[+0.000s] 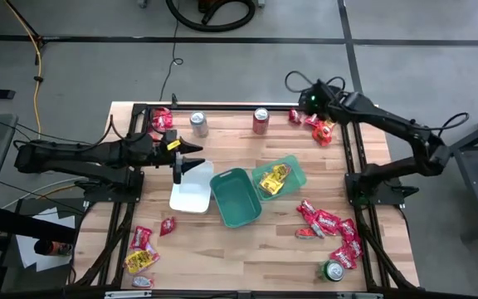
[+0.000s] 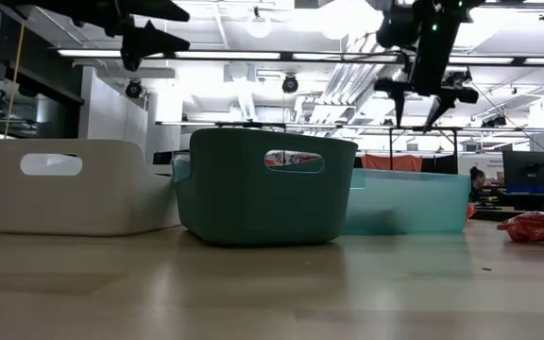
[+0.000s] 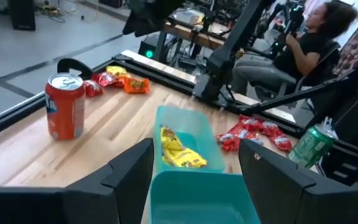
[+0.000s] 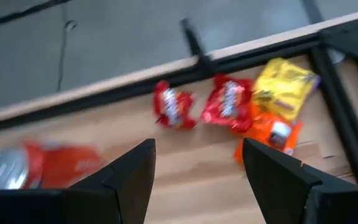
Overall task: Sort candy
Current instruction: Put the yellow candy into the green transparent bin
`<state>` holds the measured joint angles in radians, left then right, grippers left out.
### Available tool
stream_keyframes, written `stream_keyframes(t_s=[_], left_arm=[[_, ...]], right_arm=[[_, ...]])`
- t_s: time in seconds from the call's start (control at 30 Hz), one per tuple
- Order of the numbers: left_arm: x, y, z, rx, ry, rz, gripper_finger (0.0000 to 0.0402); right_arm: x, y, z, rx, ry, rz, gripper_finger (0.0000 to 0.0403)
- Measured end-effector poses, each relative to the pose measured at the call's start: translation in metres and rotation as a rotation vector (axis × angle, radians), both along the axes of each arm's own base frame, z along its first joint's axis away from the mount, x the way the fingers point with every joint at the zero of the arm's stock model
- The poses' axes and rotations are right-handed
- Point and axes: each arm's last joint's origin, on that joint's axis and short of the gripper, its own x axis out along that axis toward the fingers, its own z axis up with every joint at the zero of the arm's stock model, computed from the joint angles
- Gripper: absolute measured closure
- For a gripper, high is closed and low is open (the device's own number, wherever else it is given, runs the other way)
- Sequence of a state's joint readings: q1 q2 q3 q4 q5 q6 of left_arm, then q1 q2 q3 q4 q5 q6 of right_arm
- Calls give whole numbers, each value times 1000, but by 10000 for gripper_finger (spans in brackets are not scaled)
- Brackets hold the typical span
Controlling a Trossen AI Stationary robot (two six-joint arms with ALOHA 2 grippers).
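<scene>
Blurred red can (image 4: pixel 33 167) – cut off beside open right end effector (image 4: pixel 197 171).

Wood table (image 1: pixel 264 241) w/ 3 trays (image 1: pixel 236 198), drink cans (image 1: pixel 198 124), scattered candy (image 1: pixel 332 228).

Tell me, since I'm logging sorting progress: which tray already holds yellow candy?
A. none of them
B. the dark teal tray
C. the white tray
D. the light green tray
D: in the high view the yellow candy lies in the light green tray, while the dark teal tray and the white tray show none.
</scene>
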<state>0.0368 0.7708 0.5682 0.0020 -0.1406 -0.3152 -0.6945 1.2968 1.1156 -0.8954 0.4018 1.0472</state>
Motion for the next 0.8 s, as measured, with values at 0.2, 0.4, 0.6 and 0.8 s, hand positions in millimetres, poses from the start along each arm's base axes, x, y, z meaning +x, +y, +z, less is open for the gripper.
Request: stream_keyframes(t_s=[0.2,0.4,0.6,0.8], left_arm=[[2,0,-2,51,28,-6,179],[2,8,-4,70,41,140,179],[-1,23,-3,43,28,288,179],[0,40,-9,82,84,355,179]], right_arm=[[-25,-32,-14,71,74,-132,167],[-39,-52,-24,134,105,-136,167],[-40,-63,-39,198,143,-135,167],[-39,-58,-49,229,147,-147,167]])
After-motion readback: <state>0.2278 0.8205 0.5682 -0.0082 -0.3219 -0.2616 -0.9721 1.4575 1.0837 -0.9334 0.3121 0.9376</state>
